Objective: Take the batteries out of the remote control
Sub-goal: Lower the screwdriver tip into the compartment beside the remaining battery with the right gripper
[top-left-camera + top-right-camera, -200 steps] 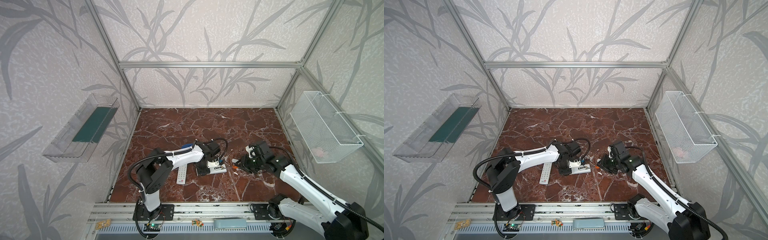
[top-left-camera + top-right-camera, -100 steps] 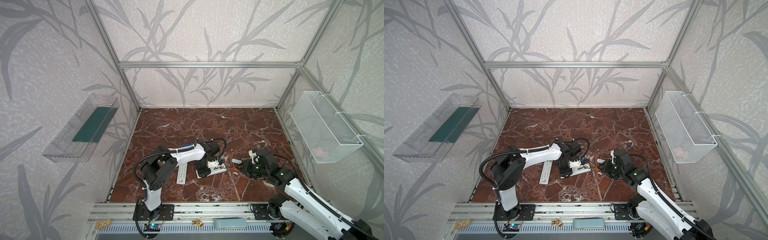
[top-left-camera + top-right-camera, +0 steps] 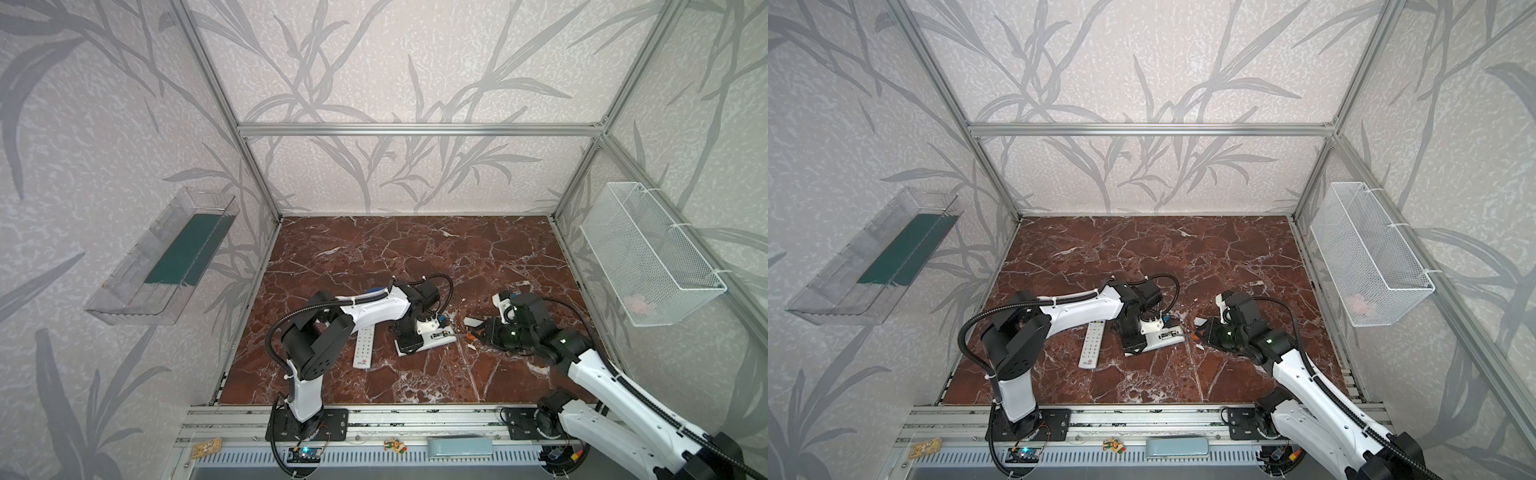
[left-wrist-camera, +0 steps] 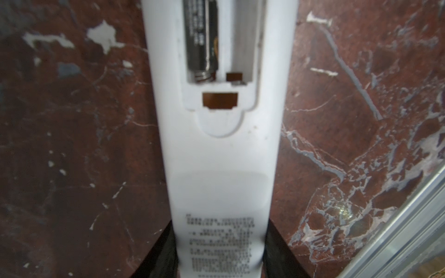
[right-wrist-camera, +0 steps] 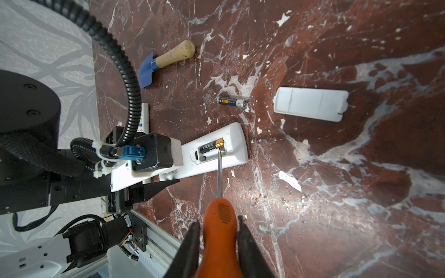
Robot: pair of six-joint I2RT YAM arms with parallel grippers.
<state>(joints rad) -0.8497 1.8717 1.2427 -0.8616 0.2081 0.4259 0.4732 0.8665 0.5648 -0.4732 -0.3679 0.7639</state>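
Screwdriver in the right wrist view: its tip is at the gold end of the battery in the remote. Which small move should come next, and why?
Probably tilt the screwdriver so that its tip levers that end upward. The right gripper is shut on it, the battery sits in the remote, which the left gripper clamps, and the neighbouring slot is empty.

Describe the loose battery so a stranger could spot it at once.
On the red marble table, find the white remote with its back open. Near its open end, beside the flat white cover, lies the loose battery. Unlike the battery in the remote, it rests on bare marble.
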